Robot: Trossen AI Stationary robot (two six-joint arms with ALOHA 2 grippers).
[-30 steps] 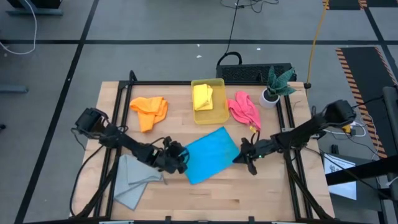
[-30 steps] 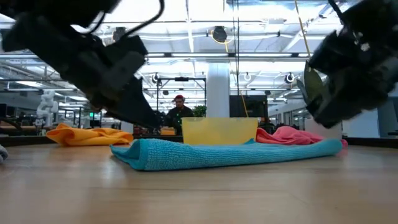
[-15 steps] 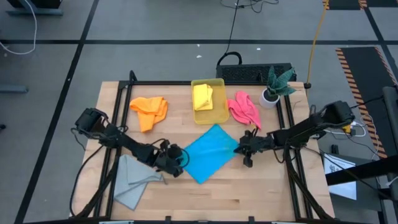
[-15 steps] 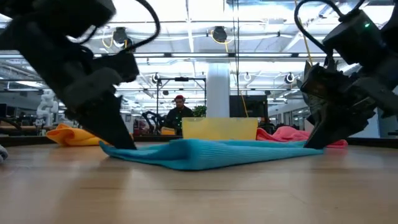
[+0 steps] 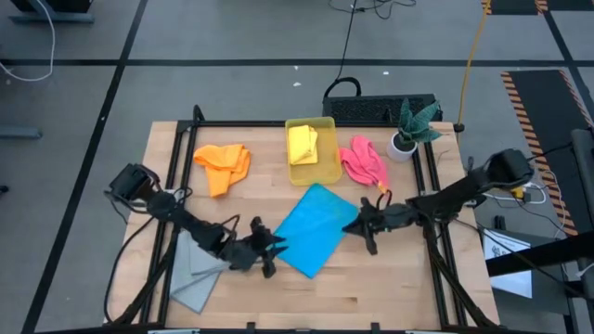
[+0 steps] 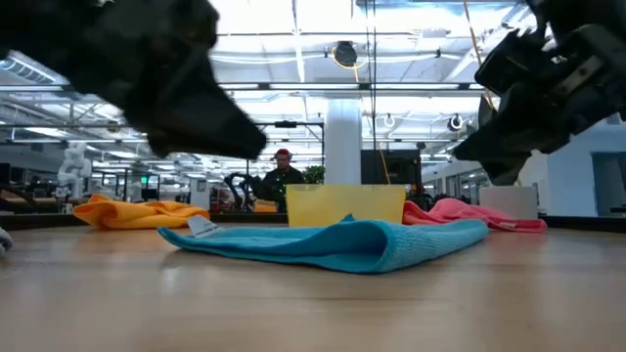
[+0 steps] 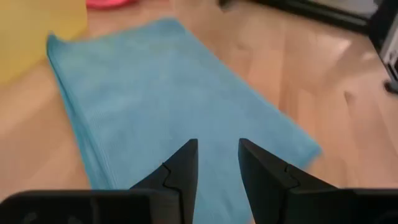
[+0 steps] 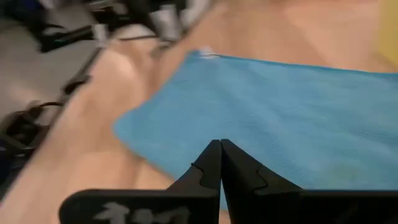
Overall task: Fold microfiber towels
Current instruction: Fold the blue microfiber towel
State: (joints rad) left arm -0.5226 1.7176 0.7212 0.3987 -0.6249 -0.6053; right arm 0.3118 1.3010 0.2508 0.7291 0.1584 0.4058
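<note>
I see grey towel [image 5: 195, 269] nearest, at left. My left gripper [image 5: 270, 255] hangs just left of blue towel [image 5: 316, 230], fingers parted, empty. Blue towel folded, mid-table. My right gripper [image 5: 364, 226] at its right edge, clenched, empty. Farther: orange towel [image 5: 223, 165], yellow towel [image 5: 303, 144] in bin [image 5: 325, 173], pink towel [image 5: 364, 163].

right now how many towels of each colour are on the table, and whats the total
yellow towel (in the yellow bin): 1
orange towel: 1
pink towel: 1
blue towel: 1
grey towel: 1
total: 5 towels
</note>
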